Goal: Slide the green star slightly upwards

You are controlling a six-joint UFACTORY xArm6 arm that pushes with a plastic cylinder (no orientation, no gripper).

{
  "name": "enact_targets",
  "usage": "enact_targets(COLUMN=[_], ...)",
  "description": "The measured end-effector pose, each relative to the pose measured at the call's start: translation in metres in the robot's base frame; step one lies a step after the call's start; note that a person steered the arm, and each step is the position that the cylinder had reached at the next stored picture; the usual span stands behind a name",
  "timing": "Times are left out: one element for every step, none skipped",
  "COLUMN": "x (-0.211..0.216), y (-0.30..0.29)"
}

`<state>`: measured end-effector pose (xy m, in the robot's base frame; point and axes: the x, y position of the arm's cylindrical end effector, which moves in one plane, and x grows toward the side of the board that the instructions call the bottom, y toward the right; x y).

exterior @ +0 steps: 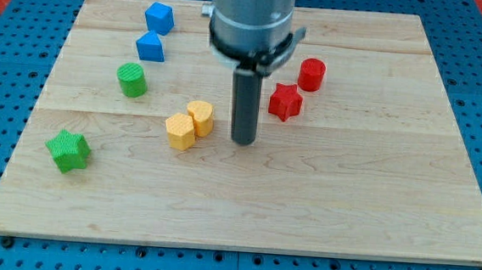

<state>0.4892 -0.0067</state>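
Centrally, the upright dark rod descends from the grey arm mount (252,17); my tip (242,141) (no gripper fitted) rests on the wooden board (347,202) beside the yellow blocks (189,124). Green plastic star (68,150) lies well apart, lower left.

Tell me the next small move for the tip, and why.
Probably bring my tip toward the view's lower left, to just below the green star. The tip now stands right of the two yellow blocks, far from the star, and pushing it upwards needs contact from its bottom side.
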Motion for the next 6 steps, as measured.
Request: enact_targets(x=[0.01, 0.01, 0.01, 0.062, 0.094, 0.055], y=[-0.043, -0.076, -0.095, -0.095, -0.146, -0.194])
